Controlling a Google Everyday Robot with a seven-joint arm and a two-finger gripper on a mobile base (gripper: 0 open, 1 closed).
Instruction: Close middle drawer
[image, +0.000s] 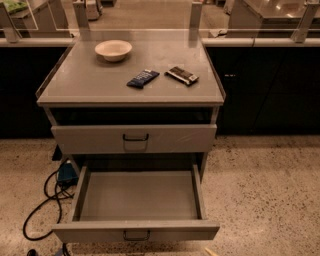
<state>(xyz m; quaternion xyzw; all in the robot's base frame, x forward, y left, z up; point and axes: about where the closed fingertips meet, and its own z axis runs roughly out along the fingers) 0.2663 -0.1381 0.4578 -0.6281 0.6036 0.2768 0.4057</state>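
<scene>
The end effector is nearly out of the camera view, and only its tip shows. The 1 arm and its wrist lie outside the frame as well, so their pose cannot be told. A small pale sliver (210, 251) at the bottom edge, right of centre, is that tip.

I see a pale round bowl (113, 50) back-left on the grey countertop (85, 85), a dark blue wrapped bar (143, 78) and brown packet (182, 75) side by side, black cable (37, 210) looping over speckled floor (265, 190).
</scene>
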